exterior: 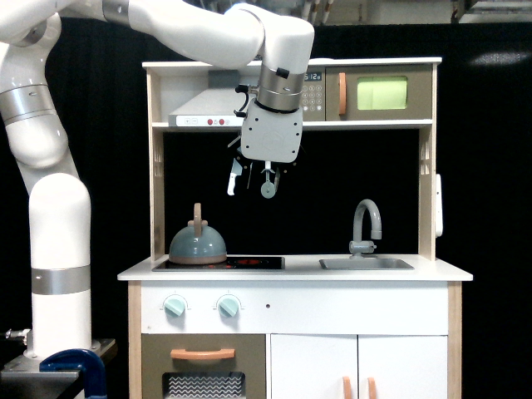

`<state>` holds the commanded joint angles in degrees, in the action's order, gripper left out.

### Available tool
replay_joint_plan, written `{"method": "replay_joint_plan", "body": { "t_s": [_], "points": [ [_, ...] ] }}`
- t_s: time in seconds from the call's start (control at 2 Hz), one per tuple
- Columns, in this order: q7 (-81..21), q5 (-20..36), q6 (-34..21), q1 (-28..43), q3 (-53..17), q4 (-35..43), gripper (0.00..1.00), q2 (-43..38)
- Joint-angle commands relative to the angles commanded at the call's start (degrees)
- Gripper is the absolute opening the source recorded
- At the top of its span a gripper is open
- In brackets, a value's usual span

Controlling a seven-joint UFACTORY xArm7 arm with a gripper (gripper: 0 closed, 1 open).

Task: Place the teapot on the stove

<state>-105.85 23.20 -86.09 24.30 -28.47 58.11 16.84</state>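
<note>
The grey-blue teapot [197, 243] with its upright light-wood handle stands upright on the left part of the black stove [253, 263]. Red burner rings show on the stove beside it. My gripper [258, 183] hangs in the air under the hood shelf, well above the stove and up and to the exterior view's right of the teapot. Its fingers are spread apart and nothing is between them. It touches neither the teapot nor the stove.
A grey faucet [366, 224] rises over the sink basin [366, 263] at the exterior view's right of the counter. Above are the shelf [366, 124] and a microwave [382, 93]. Wooden side posts [155, 199] frame the play kitchen. Two knobs [175, 306] sit below the stove.
</note>
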Motion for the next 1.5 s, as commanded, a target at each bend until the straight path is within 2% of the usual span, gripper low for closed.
{"method": "replay_joint_plan", "body": {
  "t_s": [1.5],
  "points": [
    [0.0,0.0,0.0,0.0,0.0,0.0,1.0,0.0]
  ]
}}
